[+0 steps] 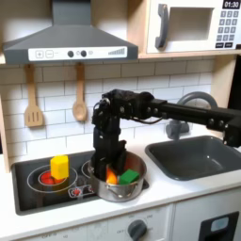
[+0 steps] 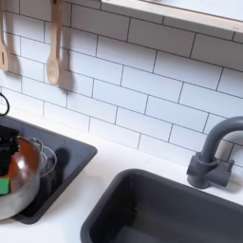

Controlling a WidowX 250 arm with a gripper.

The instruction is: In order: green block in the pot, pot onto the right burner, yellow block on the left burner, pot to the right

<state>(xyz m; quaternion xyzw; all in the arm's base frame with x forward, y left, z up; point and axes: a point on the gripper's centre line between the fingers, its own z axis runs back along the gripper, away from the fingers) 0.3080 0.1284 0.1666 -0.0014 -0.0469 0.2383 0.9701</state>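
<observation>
Your small bright yellow upright block (image 1: 59, 167) already stands on the red ring of the burner at the first exterior view's left, well apart from the arm, so the step of lifting it out and setting it there looks finished. The round shiny silver metal pot (image 1: 120, 191) sits on the burner at the first exterior view's right, near the front edge of the black glossy stovetop (image 1: 28, 195), with the small dark green cube (image 1: 129, 176) lying inside it beside an orange piece (image 1: 112, 176). So the green block is in, the pot appears to have been dragged onto its burner, and the yellow block is out.

What you have left, as far as I can judge, is the last step only: moving the pot to the right, towards the dark grey sink basin (image 1: 200, 156).

The black gripper (image 1: 111, 166) of the WidowX arm hangs straight down over the pot, its tips at or just inside the rim nearest the yellow block. You cannot tell from the first exterior view whether the jaws are spread or closed on the rim; they blur into the dark arm.

In the second exterior view the pot (image 2: 21, 182) lies at the second exterior view's left edge on the stovetop (image 2: 66, 152), a sliver of green (image 2: 4, 186) showing inside, with white counter between it and the sink (image 2: 171, 211).
</observation>
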